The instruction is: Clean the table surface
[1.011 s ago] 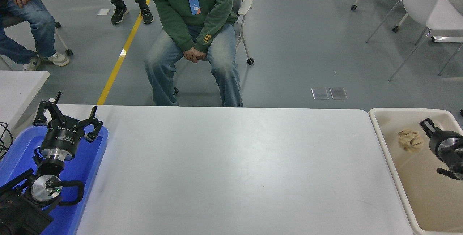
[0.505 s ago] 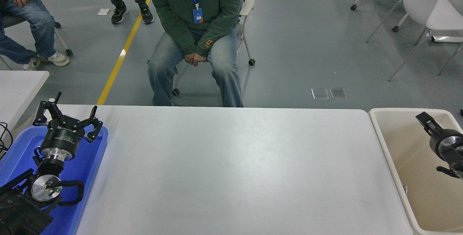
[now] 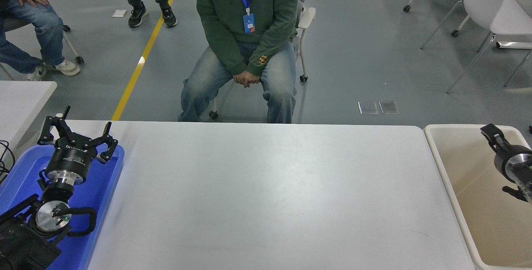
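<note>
Two containers — blue tray under left gripper, beige bin under right gripper.

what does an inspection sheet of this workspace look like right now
surface: the table surface is white-grey, with nothing lying on it
job's things: beige bin at the table's right end, no contents seen
clutter: blue tray at the left edge
grippers: left gripper open, parked over the blue tray; right gripper over the beige bin, fingers unclear
cables: black cable at the far left edge
surroundings: seated person in a green hoodie beyond the far side, white chairs upper right, smaller white table at left
</note>
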You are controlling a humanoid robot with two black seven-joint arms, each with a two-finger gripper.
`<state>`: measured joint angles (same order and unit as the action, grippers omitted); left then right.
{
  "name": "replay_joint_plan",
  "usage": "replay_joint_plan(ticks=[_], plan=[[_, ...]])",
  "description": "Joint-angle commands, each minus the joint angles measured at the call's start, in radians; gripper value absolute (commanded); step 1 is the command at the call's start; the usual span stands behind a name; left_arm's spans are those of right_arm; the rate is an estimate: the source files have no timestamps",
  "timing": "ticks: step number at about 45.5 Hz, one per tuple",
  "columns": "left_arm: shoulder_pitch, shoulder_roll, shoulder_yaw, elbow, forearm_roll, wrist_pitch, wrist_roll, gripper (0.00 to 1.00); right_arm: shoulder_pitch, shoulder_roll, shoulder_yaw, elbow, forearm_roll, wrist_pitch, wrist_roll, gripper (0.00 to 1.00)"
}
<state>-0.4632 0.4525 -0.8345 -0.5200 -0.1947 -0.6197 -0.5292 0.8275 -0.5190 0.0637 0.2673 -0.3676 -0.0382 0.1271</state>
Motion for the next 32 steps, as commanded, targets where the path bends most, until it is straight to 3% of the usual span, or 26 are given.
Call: replay_joint_plan(ticks=[1, 9, 20, 32], plan=[[0.0, 0.0, 0.0, 0.0, 0.0, 0.0, 0.0, 1.0, 0.018, -0.127, 0.086, 0.246, 0.059, 0.004, 0.0, 1.0], [0.0, 0.0, 0.0, 0.0, 0.0, 0.0, 0.0, 1.0, 0.005, -0.171, 0.244, 0.391, 0.061, 0.006, 0.0, 1.0], [0.0, 0.0, 0.0, 0.0, 0.0, 0.0, 0.0, 1.0, -0.034, -0.098, 0.412, 0.428, 0.064, 0.043, 0.0, 1.0], [0.0, 0.0, 0.0, 0.001, 0.0, 0.0, 0.0, 1.0, -0.045, -0.016, 0.536, 0.426, 0.234, 0.093, 0.0, 1.0]])
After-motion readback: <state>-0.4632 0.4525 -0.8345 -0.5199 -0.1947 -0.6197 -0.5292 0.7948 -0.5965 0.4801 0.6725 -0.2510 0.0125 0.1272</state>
